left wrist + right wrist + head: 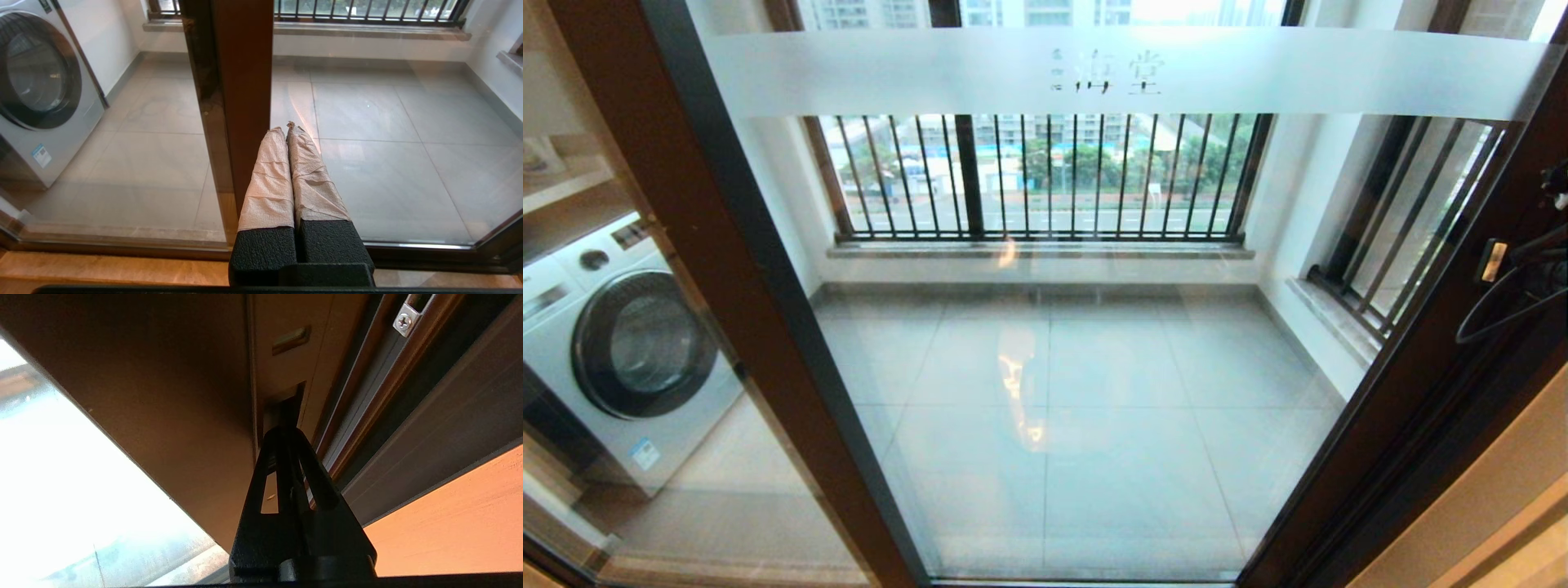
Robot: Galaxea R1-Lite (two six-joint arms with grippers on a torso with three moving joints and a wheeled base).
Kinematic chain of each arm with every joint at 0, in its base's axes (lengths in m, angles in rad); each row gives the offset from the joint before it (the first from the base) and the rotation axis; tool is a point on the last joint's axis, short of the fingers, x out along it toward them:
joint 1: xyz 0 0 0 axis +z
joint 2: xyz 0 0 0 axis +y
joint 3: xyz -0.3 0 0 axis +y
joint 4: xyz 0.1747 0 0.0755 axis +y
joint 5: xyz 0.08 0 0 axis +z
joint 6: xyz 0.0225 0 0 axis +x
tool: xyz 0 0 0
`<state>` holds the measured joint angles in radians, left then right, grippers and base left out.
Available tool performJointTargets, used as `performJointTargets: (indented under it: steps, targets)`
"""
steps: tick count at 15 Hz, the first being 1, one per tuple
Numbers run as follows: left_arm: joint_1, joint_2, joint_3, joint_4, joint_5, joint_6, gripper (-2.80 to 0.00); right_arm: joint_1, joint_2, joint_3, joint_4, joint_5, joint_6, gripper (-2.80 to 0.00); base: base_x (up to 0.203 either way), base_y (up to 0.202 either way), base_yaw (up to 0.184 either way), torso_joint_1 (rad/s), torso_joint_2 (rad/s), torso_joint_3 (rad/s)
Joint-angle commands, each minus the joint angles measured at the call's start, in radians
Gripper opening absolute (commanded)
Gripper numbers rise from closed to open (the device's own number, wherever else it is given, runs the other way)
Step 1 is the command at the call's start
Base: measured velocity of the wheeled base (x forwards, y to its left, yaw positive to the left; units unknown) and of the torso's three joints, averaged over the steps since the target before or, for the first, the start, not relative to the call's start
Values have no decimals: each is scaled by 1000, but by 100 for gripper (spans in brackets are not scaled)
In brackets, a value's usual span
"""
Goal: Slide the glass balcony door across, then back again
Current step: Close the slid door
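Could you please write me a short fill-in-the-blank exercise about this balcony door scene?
1. The door's frosted band runs near its ____.
2. Behind the glass on the robot's left stands a ____ machine.
3. The right end effector's fingertips sit in the frame's handle ____.
4. The left end effector is ____.

Missing: top; washing; slot; shut

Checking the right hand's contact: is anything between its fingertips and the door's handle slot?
Nothing: in the right wrist view the shut right hand has its tips at the door's slot.
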<state>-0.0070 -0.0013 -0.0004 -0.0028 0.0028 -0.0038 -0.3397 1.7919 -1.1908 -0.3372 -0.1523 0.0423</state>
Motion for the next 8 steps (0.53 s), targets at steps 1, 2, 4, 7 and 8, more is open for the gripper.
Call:
performJointTargets:
  steps: [1, 2, 4, 7, 8]
  targets:
    - [-1, 1, -1, 0, 0, -1, -280, -22, 9, -10, -2, -4, 1, -280, 0, 0, 0, 0, 0, 0]
    - [0, 1, 0, 0, 0, -1, -280, -26, 10, -11, -2, -4, 1, -280, 0, 0, 0, 0, 0, 0]
    - [1, 1, 0, 0, 0, -1, -280, -27, 12, -12, -2, -3, 1, -280, 0, 0, 0, 0, 0, 0]
    - [1, 1, 0, 0, 0, -1, -280, -27, 16, -15, -2, -4, 1, -280, 0, 0, 0, 0, 0, 0]
    - [1, 1, 0, 0, 0, -1, -280, -28, 17, -16, -2, -4, 1, -280, 0, 0, 0, 0, 0, 0]
